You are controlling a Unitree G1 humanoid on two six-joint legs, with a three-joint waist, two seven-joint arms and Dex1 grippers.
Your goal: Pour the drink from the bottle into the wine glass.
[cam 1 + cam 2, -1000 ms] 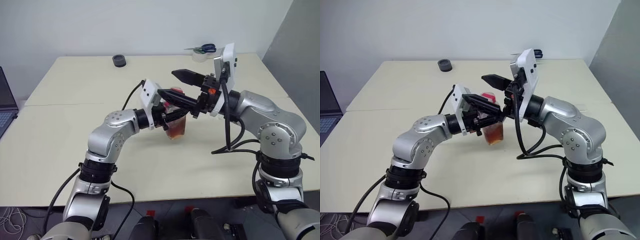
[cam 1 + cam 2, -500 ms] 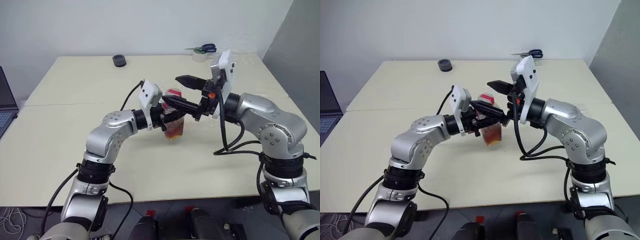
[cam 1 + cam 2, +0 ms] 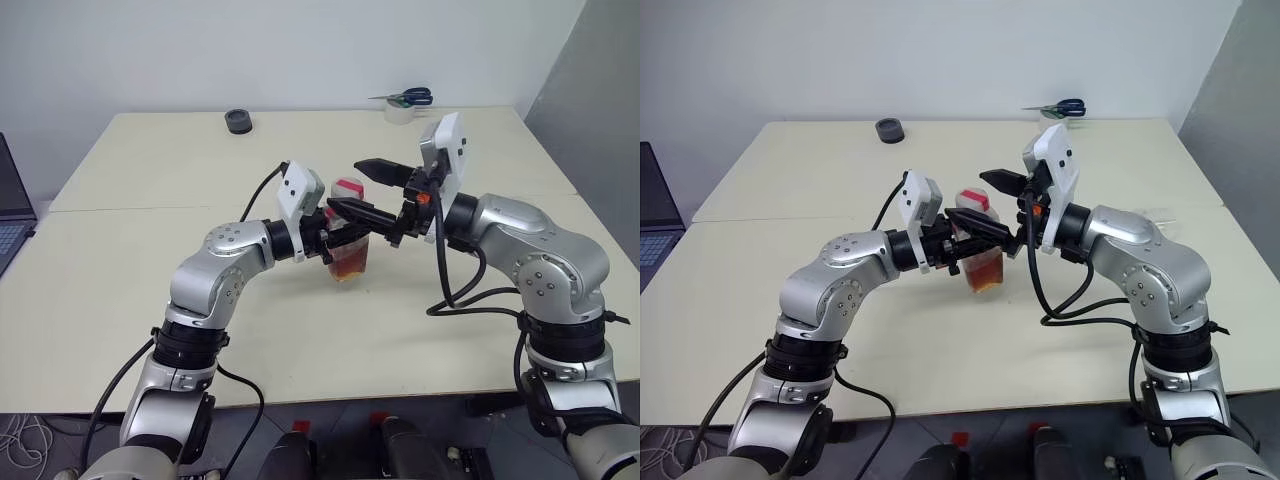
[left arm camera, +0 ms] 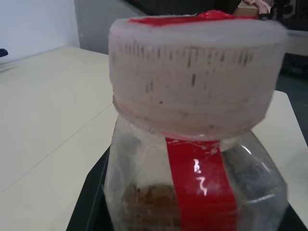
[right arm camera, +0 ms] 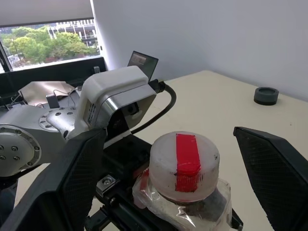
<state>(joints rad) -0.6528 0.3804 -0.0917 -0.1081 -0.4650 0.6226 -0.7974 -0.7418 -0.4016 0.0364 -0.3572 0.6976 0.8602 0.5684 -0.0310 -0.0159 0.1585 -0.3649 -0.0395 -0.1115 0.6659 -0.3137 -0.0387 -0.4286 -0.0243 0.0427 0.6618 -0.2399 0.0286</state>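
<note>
The bottle [image 3: 350,248] is a small clear one with a whitish cap [image 3: 348,188] and a red label strip [image 4: 198,185]. It stands upright just above the table's middle. The reddish-brown drink [image 3: 351,263] fills its lower part. My left gripper [image 3: 338,238] is shut on the bottle's body from the left. My right gripper [image 3: 348,187] is open and level, coming in from the right, with one finger [image 5: 79,178] on each side of the cap and not touching it. The wine glass is out of view.
At the back of the cream table [image 3: 150,290] lie a small black round piece [image 3: 238,121] and a tape roll with blue-handled scissors [image 3: 405,102]. A laptop's edge [image 3: 10,215] shows at the far left.
My right gripper has come down a little, so its open fingers now flank the cap. The left gripper and the bottle have stayed in place.
</note>
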